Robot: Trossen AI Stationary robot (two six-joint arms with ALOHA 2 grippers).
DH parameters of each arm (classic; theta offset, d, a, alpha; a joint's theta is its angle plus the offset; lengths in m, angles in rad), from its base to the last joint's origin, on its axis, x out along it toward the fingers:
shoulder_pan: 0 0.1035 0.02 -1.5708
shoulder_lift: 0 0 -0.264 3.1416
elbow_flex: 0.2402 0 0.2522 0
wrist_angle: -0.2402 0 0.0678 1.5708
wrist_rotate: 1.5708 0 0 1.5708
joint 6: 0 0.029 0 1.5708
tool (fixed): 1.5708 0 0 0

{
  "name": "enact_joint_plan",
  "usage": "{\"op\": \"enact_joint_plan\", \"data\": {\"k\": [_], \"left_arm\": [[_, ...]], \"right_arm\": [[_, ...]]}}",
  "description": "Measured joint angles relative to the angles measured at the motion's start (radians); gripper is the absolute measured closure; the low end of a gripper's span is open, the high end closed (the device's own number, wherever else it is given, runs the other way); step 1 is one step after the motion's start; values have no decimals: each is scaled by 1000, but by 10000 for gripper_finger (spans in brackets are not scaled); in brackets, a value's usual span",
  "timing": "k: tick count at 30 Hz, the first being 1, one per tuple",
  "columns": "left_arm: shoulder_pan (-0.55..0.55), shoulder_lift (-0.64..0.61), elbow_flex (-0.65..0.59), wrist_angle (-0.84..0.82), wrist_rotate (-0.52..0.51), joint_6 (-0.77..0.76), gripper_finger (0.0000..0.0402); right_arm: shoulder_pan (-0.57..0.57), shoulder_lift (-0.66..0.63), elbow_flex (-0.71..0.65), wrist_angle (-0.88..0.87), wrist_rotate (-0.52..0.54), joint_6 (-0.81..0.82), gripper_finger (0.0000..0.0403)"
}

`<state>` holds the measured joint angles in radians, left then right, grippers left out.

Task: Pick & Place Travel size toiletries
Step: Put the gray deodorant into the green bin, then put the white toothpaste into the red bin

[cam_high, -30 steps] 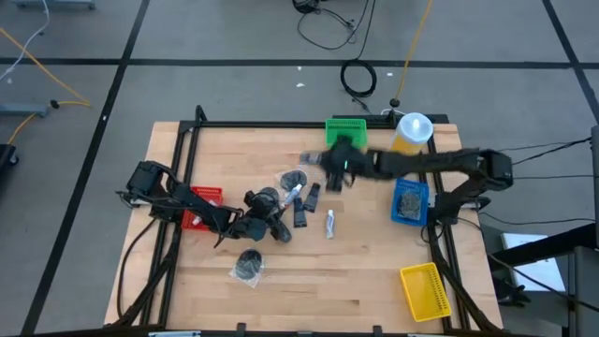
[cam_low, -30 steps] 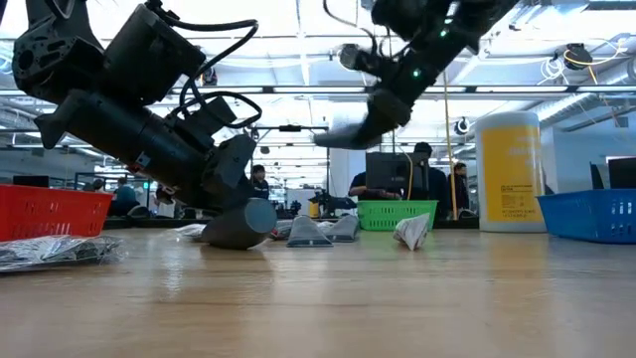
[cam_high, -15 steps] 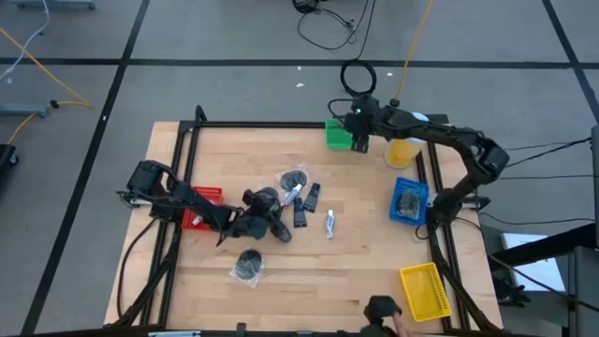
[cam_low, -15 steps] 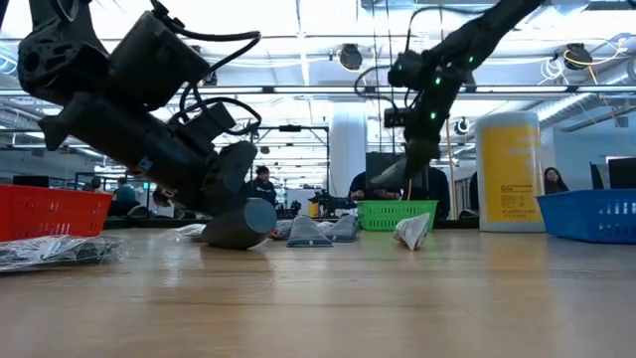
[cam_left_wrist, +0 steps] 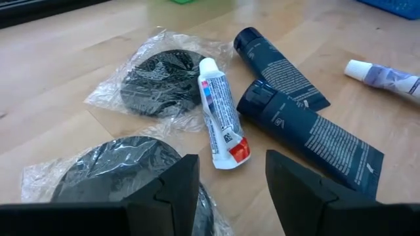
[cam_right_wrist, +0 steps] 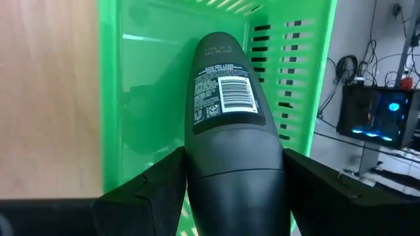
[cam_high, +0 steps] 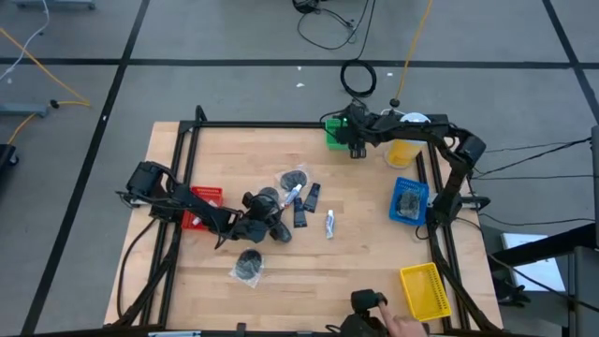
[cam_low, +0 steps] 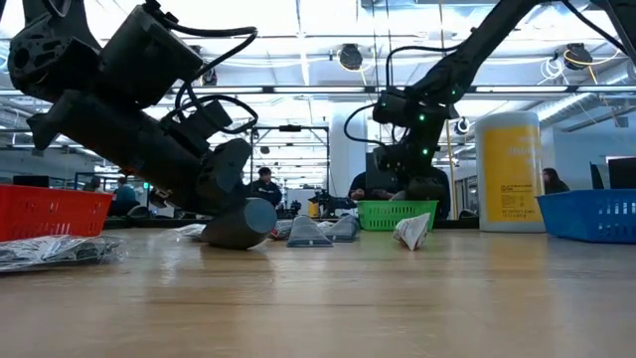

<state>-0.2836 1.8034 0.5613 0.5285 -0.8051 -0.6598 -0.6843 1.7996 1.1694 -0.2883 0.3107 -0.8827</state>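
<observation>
A dark tube (cam_right_wrist: 226, 124) is gripped between the fingers of the right gripper (cam_right_wrist: 230, 190), directly over the green basket (cam_right_wrist: 128, 98) at the table's far edge; the placing step is judged under way, and release is called for next. The left gripper (cam_left_wrist: 226, 190) is parted over a wrapped packet (cam_left_wrist: 118, 170), apparently empty.

The right gripper (cam_low: 397, 184) hangs over the green basket (cam_low: 397, 214).
</observation>
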Motion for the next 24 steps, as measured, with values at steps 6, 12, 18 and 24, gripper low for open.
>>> {"op": "enact_joint_plan", "data": {"k": [6, 12, 18, 24], "left_arm": [[2, 0, 0, 0, 0, 0, 229], [2, 0, 0, 0, 0, 0, 229], [2, 0, 0, 0, 0, 0, 229], [2, 1, 0, 3, -1, 0, 229]], "right_arm": [[-5, -2, 0, 37, 0, -12, 177], [-19, -2, 0, 35, -1, 21, 148], [-16, -10, 0, 49, 57, 33, 122], [89, -101, 0, 94, 247, 38, 116]]}}
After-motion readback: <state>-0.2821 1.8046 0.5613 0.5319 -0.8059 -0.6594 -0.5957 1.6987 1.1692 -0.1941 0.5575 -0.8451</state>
